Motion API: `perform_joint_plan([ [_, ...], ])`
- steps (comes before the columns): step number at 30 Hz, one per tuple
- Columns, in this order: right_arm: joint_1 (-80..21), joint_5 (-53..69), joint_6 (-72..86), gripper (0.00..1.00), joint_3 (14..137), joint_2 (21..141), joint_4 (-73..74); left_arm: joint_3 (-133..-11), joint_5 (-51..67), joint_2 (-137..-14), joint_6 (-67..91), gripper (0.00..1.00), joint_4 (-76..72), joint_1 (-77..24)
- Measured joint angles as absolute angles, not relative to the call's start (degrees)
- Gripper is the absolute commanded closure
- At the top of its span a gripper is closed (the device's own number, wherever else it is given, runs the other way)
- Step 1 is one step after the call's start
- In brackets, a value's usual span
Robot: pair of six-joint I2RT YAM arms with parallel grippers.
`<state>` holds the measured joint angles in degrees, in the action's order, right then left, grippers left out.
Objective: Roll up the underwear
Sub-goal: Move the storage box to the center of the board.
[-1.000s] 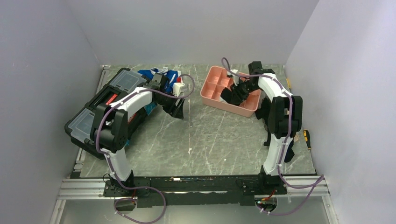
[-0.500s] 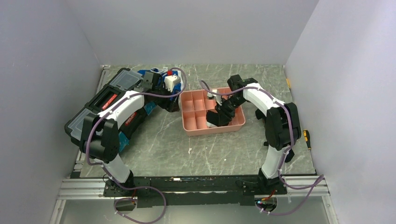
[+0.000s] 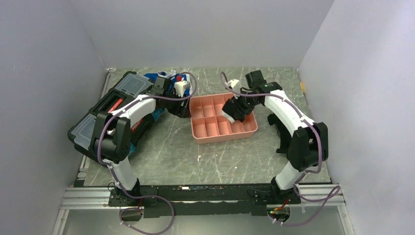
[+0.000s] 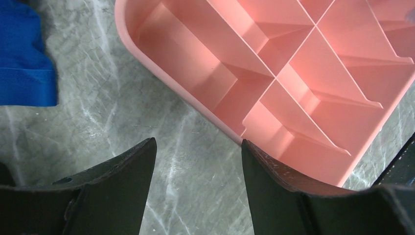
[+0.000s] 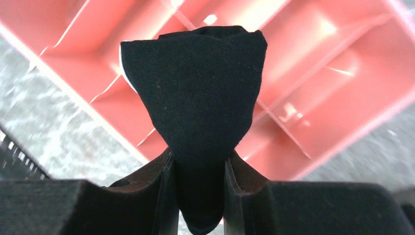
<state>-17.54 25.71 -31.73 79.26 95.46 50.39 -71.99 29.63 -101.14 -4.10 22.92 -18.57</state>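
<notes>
Since a second ago the tray (image 3: 222, 137) has come from the far right to the middle, and my right gripper (image 5: 199, 169) has swung left with it. Its jaws are clamped on the black underwear (image 5: 198, 93), bunched over the tray's right side. My left gripper (image 4: 198, 147) stands wide open and holds nothing, just beside the tray's left rim, near the blue briefs (image 4: 24, 63).

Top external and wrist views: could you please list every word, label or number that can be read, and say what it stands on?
No text can be read in any view.
On the toolbox: a red patch on top, perhaps a label, too small to read.
On the underwear, held in the right gripper: no lettering shows.
On the pink tray: no markings.
</notes>
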Motion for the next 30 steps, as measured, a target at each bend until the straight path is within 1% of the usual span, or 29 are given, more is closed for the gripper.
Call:
perform_joint_plan([
  [6,-17.3,11.2,-21.4,1.00,79.3,93.3,41.8,-72.0,30.1,-101.9,-2.3,0.34,20.9,-19.6],
  [8,-17.2,8.4,-20.1,1.00,79.3,93.4,40.6,-72.0,30.0,-101.9,-1.6,0.36,20.0,-20.0],
  [11,-17.0,2.2,-18.2,1.00,79.4,93.5,38.8,-70.7,29.9,-101.9,0.9,0.41,17.4,-20.8],
  [17,-17.0,-5.4,-16.2,1.00,80.8,96.6,37.0,-66.8,28.4,-101.9,6.1,0.51,13.6,-22.1],
  [24,-17.0,-9.2,-14.8,1.00,83.4,102.7,36.7,-63.9,27.5,-101.8,11.6,0.46,9.1,-22.8],
  [30,-17.0,-10.9,-14.4,1.00,84.7,105.3,37.0,-59.6,27.1,-99.6,15.2,0.46,6.1,-24.0],
])
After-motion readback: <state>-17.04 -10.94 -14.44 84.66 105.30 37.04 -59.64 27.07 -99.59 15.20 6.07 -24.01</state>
